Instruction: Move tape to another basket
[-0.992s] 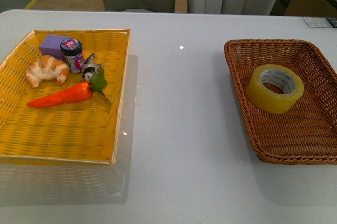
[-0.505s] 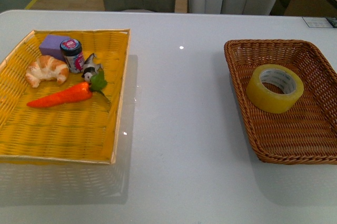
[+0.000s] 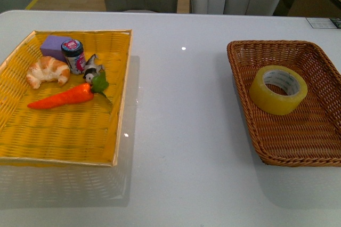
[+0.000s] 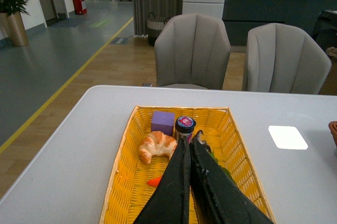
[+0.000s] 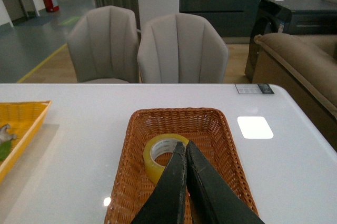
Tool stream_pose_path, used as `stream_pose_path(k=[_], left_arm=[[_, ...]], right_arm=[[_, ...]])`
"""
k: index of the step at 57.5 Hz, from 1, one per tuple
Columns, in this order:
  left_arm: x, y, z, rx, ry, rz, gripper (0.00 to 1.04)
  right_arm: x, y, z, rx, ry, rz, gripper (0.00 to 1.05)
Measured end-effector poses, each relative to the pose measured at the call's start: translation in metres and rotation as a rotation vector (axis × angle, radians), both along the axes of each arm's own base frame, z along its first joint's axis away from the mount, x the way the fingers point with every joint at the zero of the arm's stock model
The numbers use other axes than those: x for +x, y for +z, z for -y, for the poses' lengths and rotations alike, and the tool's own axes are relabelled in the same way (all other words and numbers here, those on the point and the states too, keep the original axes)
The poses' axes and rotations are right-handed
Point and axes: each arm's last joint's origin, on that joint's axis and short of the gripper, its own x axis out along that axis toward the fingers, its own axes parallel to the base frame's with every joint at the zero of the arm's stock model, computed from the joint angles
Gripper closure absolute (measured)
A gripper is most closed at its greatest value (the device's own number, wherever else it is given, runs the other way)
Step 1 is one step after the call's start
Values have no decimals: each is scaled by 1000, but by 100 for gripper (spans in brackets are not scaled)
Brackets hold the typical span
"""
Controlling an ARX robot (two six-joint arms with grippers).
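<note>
Nothing has moved over the last second: the front view is the same in all three pictures, with neither arm in it. The tape (image 3: 278,89) lies flat, core hole up, inside the brown wicker basket (image 3: 240,70) at the right of the frame, a little toward its upper half and clear of the walls as far as I can see. The yellow tray basket (image 3: 64,136) sits well apart at the left of the white bench (image 3: 181,131), holding a croissant (image 3: 48,71), a purple block (image 3: 55,45), a small dark jar (image 3: 73,56), a carrot (image 3: 63,96) and a small grey-and-white item too small to make out. In the right wrist view the right gripper (image 5: 181,155) is held back short of the brown basket with its two dark fingers pressed together and nothing between them, their tips pointing at the near edge of the tape roll. In the left wrist view the left gripper (image 4: 188,148) is likewise closed and empty, held back short of the yellow tray. So the stillness means one of two things, and I cannot tell which from here: either the tape is resting in the basket it was meant for and the job is done with both arms parked, or the tape waits to be lifted out and carried to the yellow tray, in which case the right gripper would first have to open and come down on the roll.
</note>
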Motion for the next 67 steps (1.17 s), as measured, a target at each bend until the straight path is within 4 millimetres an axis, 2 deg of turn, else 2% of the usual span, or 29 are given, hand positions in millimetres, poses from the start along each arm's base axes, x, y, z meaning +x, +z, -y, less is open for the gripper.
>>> stream_pose_path(k=[11,13,18,22,25,40,42,45,67], left_arm=[[0,0,0,0,0,0,103],[0,0,0,0,0,0,103],[0,0,0,0,0,0,86],[0,0,0,0,0,0,67],[0,0,0,0,0,0,58],[0,0,0,0,0,0,11],[0,0,0,2,0,0,7],[0,0,0,2,0,0,10],[0,0,0,2,0,0,9]], right_arm=[[0,0,0,0,0,0,103],[0,0,0,-1,0,0,98],[0,0,0,-1,0,0,83],[0,0,0,-1,0,0,64],[0,0,0,-1,0,0,52],[0,0,0,-1,0,0,8],[0,0,0,-1,0,0,8],[0,0,0,-1,0,0,9],[0,0,0,-1,0,0,9]])
